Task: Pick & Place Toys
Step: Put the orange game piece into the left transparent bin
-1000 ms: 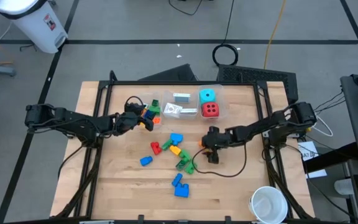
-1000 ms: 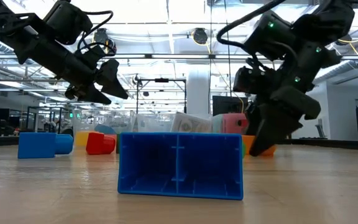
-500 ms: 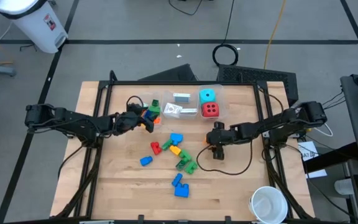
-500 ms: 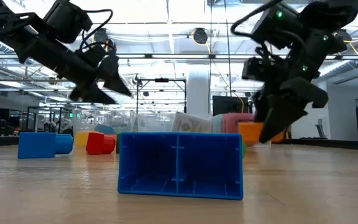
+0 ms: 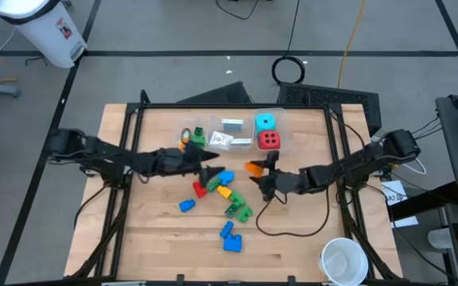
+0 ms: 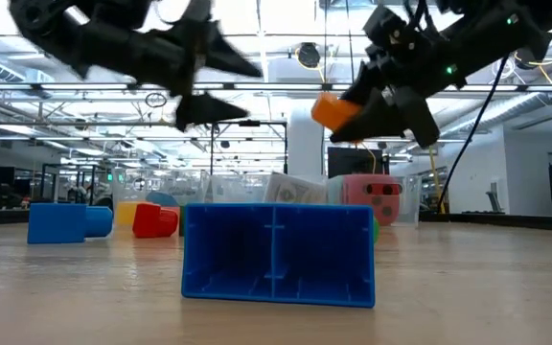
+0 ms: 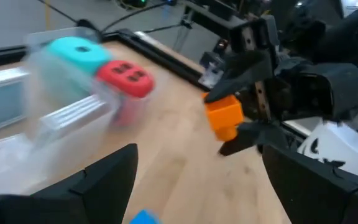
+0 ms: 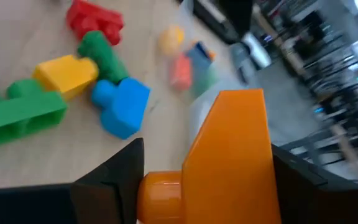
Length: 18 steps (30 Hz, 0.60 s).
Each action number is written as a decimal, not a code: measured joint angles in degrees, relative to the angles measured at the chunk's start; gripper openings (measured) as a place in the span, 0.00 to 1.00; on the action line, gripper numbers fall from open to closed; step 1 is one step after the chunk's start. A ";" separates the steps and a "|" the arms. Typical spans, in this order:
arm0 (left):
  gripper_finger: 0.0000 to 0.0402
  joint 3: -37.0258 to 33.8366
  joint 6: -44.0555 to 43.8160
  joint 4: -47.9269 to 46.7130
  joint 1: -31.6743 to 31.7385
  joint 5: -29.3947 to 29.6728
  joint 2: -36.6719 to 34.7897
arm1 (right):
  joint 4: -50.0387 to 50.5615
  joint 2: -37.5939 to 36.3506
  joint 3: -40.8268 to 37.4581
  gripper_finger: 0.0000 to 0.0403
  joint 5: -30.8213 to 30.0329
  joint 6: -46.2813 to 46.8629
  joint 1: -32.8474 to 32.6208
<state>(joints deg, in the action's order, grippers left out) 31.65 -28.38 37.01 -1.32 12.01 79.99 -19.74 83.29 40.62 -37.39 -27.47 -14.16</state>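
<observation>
My right gripper (image 5: 259,173) is shut on an orange brick (image 5: 254,168) in the air over the table's middle, right of the loose bricks. These are a blue (image 5: 225,176), a red (image 5: 199,189), a yellow (image 5: 223,191), three green (image 5: 237,209) and two more blue ones (image 5: 230,238), all lying on the wood. My left gripper (image 5: 211,164) is open and empty above the pile's far-left side, pointing at the orange brick (image 7: 224,116). A cyan die (image 5: 265,122), a red die (image 5: 269,141) and cards (image 5: 223,141) lie in clear bins at the far side. My right gripper pinches the orange brick by its stud end and its base between its two fingers (image 8: 112,177). The fingers come about level from the table's right, pointing left. The brick is lifted clear of the table (image 6: 333,110), with a round stud (image 8: 160,186) showing on its near end.
Clear bins (image 5: 281,131) stand along the far middle, the left one holding small orange and green bricks (image 5: 193,137). A white round cup (image 5: 343,260) stands at the near right corner. A black cable (image 5: 293,222) loops on the wood under the right arm.
My right gripper has risen from the table with the orange brick and gone toward the far left, tipping up to about level; the brick is now lifted clear. My left gripper has left the far-left bin and gone right toward the brick pile, rising.
</observation>
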 joint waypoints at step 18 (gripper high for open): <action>0.87 21.59 2.68 0.26 -1.42 -0.08 21.49 | -5.36 0.34 -0.01 0.56 -9.02 -6.23 -3.68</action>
<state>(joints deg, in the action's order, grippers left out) 53.24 -25.69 37.28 -2.74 11.93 101.48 -25.10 83.64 40.61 -46.41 -33.70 -17.85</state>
